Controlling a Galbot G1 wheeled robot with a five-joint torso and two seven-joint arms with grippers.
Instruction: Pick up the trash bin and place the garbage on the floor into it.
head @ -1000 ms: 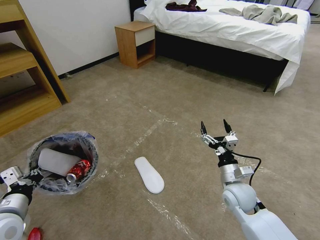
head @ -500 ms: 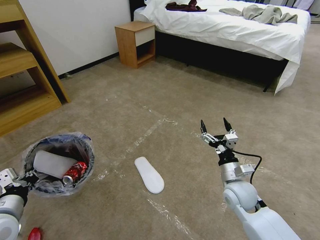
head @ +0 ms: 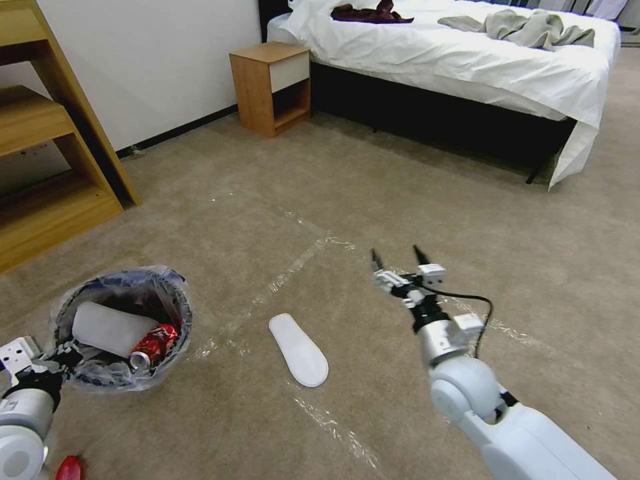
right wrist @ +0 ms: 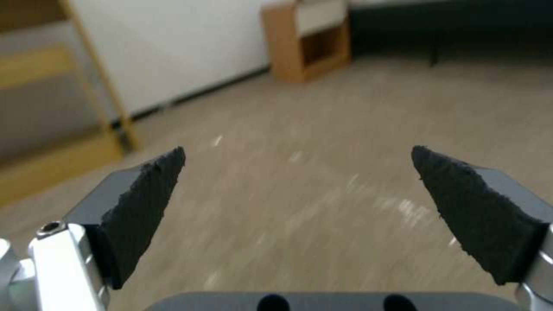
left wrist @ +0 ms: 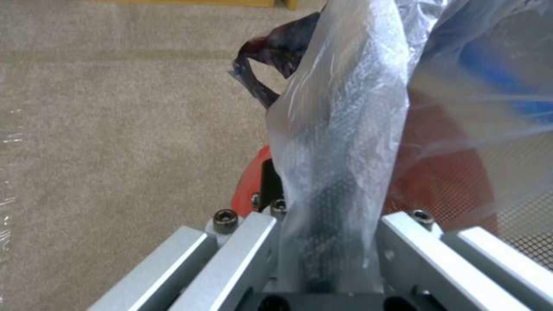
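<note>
White slipper (head: pixel 298 349) lies on the floor (head: pixel 373 193) at centre. The bin (head: pixel 123 327), at 8 o'clock, is pinched by the left gripper (left wrist: pixel 328 242). The right gripper (head: pixel 399 257), spread, hovers at the slipper's 2 o'clock; descent onto it is judged next.

The right gripper (head: pixel 399 258) moved to the left over the floor (head: pixel 400 180) and came closer to the white slipper (head: pixel 299 350), with its fingers apart as before. The left gripper (head: pixel 50 357) carried the trash bin (head: pixel 123 327) first a little to the left and nearer, then slightly back to the right. The items inside the trash bin shifted with it.
</note>
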